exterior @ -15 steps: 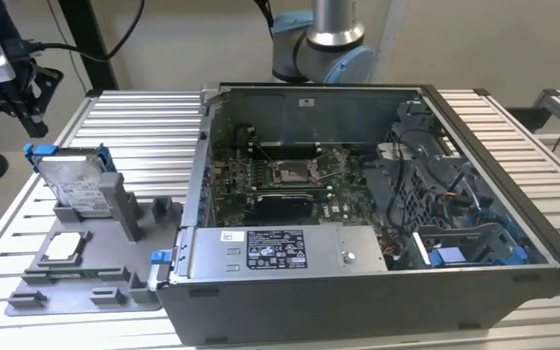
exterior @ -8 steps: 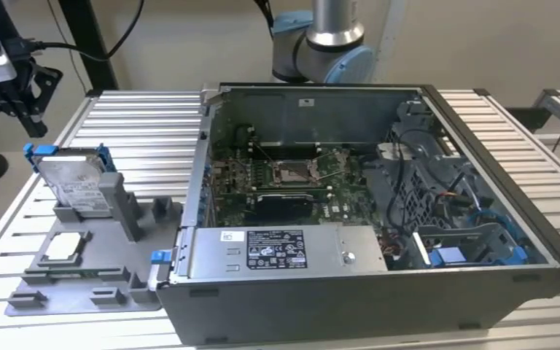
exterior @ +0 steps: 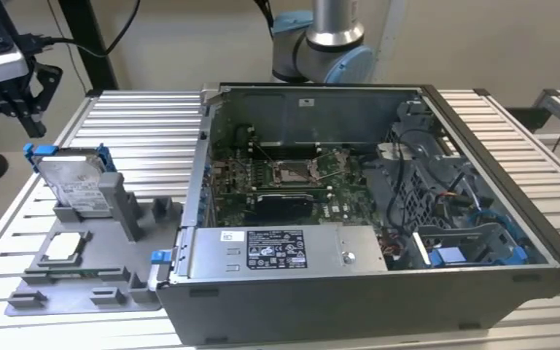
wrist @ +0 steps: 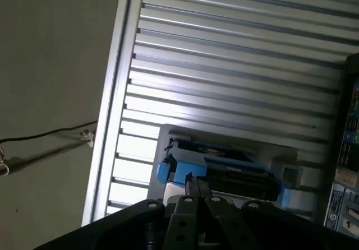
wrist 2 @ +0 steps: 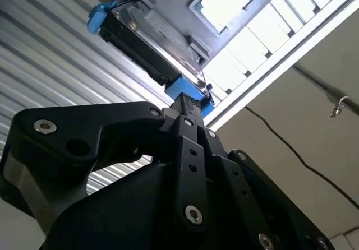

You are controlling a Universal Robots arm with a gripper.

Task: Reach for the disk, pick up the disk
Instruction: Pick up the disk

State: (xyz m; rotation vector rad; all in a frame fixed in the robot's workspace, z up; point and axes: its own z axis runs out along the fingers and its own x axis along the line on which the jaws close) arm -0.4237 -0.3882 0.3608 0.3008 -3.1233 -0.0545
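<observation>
Silver metal disk (exterior: 71, 179), white-labelled with a blue plastic frame, stands on edge in a grey plastic holder (exterior: 114, 211) at the exterior view's left. Black end effector (exterior: 29, 117) hovers above, pinched together, partly covering the disk in both wrist views.

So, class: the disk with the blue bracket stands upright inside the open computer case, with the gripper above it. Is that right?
Not quite. The disk stands upright in the grey holder outside the computer case, on the exterior view's left, as the exterior view shows. The gripper is indeed above it.
</observation>
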